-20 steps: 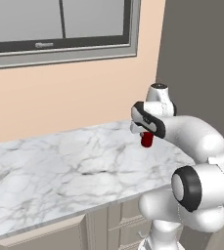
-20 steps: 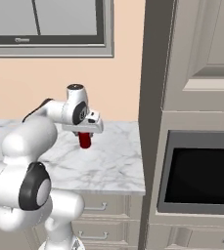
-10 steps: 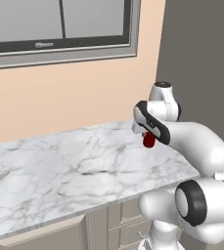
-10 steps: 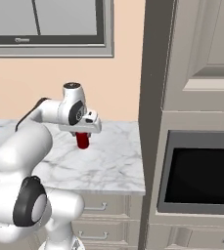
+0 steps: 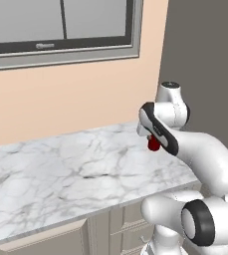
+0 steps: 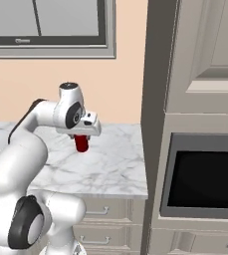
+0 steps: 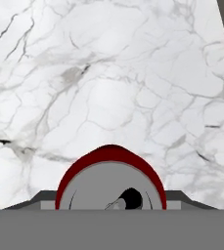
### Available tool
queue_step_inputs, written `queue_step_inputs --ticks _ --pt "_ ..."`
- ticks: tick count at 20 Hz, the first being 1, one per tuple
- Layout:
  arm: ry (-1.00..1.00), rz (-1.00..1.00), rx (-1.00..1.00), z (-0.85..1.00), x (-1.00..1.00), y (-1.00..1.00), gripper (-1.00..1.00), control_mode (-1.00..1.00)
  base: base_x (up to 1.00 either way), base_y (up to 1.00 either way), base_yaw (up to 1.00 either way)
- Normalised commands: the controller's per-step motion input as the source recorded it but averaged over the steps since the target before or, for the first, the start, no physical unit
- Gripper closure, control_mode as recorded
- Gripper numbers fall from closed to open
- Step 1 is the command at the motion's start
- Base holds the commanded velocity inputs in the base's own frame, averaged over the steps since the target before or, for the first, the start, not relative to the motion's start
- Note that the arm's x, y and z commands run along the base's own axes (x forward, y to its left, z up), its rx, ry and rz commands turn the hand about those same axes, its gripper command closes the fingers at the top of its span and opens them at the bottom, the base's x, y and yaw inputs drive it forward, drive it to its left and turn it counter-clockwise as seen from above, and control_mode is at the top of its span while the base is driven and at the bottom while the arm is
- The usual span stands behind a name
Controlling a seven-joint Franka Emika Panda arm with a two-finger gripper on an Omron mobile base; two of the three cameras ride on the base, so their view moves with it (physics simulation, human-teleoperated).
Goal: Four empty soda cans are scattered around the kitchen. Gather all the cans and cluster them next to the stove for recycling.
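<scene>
While the arm draws its elbow back and down, the gripper (image 6: 81, 135) stays clamped on a red can (image 6: 81, 143), carrying it upright above the marble counter (image 5: 60, 174) near the tall cabinet (image 6: 158, 74). Compared with a second ago, the can has barely shifted. One can looks secured, with the stove run still ahead.

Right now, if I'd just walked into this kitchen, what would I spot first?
You'd spot the big white robot arm reaching over the marble counter, with its gripper shut on a little red soda can held up above the stone. Next, the dark built-in oven in the tall cabinets to its right, and the grey-framed window on the peach wall.
</scene>
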Motion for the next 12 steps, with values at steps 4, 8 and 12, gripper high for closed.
queue_step_inputs --ticks 4,8,12 --pt "-0.01 0.00 0.00 0.02 -0.13 0.00 1.00 1.00 -0.50 0.01 0.00" --pt "0.00 0.00 0.00 0.00 0.00 0.00 1.00 1.00 -0.79 0.19 0.00" --pt "0.00 0.00 0.00 0.00 0.00 0.00 1.00 1.00 -0.90 0.32 0.02"
